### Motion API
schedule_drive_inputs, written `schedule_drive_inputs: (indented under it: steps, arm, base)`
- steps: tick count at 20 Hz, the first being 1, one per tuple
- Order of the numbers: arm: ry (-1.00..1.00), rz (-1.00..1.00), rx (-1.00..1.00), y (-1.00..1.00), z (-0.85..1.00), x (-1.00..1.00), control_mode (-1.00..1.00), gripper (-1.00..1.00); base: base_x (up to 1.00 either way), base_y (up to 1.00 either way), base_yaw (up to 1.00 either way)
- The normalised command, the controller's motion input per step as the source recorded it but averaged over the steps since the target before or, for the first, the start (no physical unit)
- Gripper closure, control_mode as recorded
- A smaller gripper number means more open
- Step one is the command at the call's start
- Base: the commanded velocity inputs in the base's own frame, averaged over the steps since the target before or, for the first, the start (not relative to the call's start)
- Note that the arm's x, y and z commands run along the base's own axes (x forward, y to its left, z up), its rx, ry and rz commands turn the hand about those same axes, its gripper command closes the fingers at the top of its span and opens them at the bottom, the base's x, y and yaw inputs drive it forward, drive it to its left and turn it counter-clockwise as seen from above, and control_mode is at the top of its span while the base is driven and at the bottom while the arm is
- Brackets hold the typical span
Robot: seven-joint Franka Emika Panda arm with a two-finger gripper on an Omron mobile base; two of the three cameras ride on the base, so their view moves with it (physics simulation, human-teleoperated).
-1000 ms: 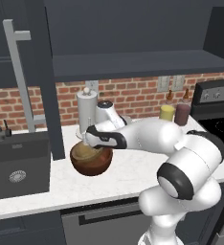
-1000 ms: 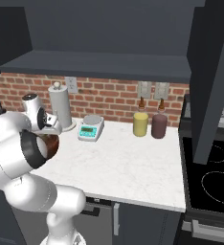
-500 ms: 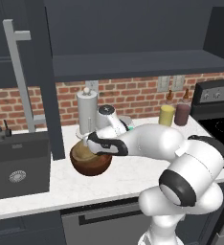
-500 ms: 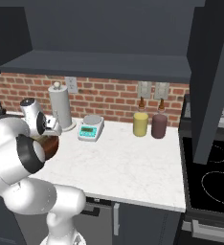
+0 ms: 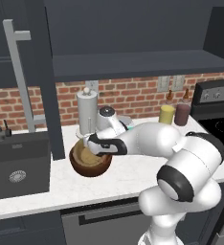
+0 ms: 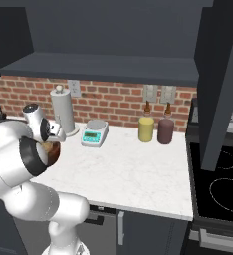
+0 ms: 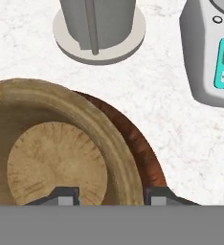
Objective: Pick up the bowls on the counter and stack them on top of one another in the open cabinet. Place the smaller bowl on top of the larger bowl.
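A: Surface? Room?
B: White marble counter (image 5: 133,174), red brick backsplash (image 6: 113,102), dark open cabinet (image 5: 133,64) above. Paper towel holder (image 7: 98,26) and kitchen scale (image 7: 212,52) stand behind the bowls.
A: Bowls?
B: Smaller bowl (image 7: 51,153) nested in larger bowl (image 5: 90,167), on the counter near the sink (image 5: 18,165).
A: Gripper (image 7: 108,196)?
B: Fingers spread astride the tan rim; gripping or not, cannot tell.

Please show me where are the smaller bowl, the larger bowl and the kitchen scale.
smaller bowl (image 7: 56,158), hand view, on its flat inner bottom.
larger bowl (image 7: 145,155), hand view, on the dark rim beside the tan bowl.
kitchen scale (image 6: 93,133), right base view, on its top plate.
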Motion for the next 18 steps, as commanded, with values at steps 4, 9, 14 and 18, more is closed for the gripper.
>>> schedule_drive_inputs:
  steps: [4,9,14,18]
  arm:
    - [0.0,0.0,0.0,-0.04,0.11,0.0,-1.0,-1.0]
    - [0.01,0.0,0.01,-0.26,0.0,-0.07,-1.0,-1.0]
    - [0.09,0.0,0.01,-0.25,-0.16,-0.17,-1.0,-1.0]
    - [0.07,0.0,0.0,0.01,-0.3,0.0,-1.0,-1.0]
  base:
    - [0.0,0.0,0.0]
    - [0.0,0.0,0.0]
    - [0.0,0.0,0.0]
    - [0.0,0.0,0.0]
